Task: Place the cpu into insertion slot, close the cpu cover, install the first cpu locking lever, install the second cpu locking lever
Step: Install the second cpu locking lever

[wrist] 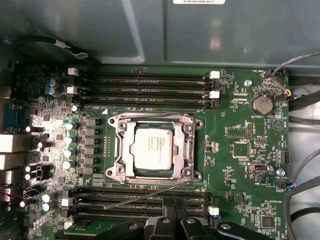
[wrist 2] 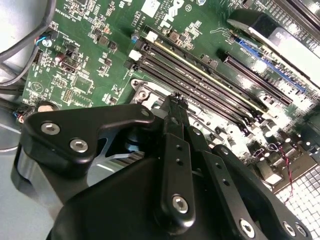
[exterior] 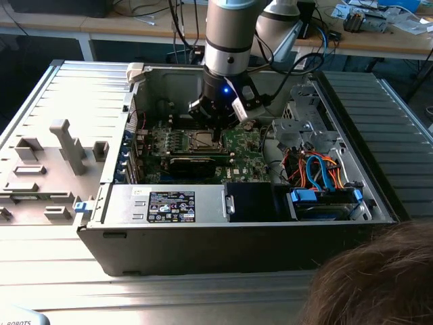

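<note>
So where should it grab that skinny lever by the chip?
Probably near its free tip, the end farthest from the cover. The lever is a thin rod slanting over the memory slots and seems hinged at the cover's corner. Pinching across it from above looks easiest.

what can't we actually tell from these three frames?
- Exterior view: the pincer blocks the right edge of the insertion slot, so the cover state there is unreadable.
- Second wrist view: the pincer's own body hides the slot and whatever its tip meets.
- First wrist view: the pincer is cut off by the frame edge, so contact with the slanting locking lever is unclear. Latch hooks on the cpu cover around the cpu are too small to judge.
</note>
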You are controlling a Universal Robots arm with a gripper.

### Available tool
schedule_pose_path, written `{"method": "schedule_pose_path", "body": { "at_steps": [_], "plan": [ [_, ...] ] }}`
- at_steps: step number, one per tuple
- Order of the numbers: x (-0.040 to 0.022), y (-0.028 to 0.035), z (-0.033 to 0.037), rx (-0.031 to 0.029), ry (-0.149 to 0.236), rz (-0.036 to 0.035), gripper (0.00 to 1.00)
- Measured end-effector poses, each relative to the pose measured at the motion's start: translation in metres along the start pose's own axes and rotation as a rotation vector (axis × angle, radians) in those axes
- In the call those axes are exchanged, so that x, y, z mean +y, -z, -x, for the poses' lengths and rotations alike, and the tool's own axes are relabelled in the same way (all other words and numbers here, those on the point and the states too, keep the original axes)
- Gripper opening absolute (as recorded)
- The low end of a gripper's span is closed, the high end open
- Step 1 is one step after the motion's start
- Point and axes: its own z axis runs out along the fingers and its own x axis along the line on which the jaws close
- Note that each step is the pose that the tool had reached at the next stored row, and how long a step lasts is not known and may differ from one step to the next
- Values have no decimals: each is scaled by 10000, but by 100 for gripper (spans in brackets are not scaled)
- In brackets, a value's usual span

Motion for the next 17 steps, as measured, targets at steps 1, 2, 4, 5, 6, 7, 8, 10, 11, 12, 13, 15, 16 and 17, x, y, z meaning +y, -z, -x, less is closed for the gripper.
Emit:
{"method": "schedule_pose_path", "body": {
  "at_steps": [1,2,4,5,6,7,8,10,11,12,13,15,16,17],
  "plan": [
    [-2,-1,0,0,0,0,11],
    [-4,-3,0,0,0,0,11],
    [-8,-7,0,0,0,0,11],
    [-10,-8,0,0,0,0,11],
    [-12,-10,0,0,0,0,11],
    [-13,-11,0,0,0,0,11],
    [-19,-16,0,0,0,-1,11],
    [-29,-28,-1,0,0,1,11],
    [-29,-29,0,0,0,1,11],
    [-29,-30,-1,0,0,5,11],
    [-29,-34,0,-1,1,22,11],
    [-29,-39,0,-2,1,47,11],
    [-29,-41,0,-3,1,58,11],
    [-29,-42,0,-2,1,65,11]
  ]
}}
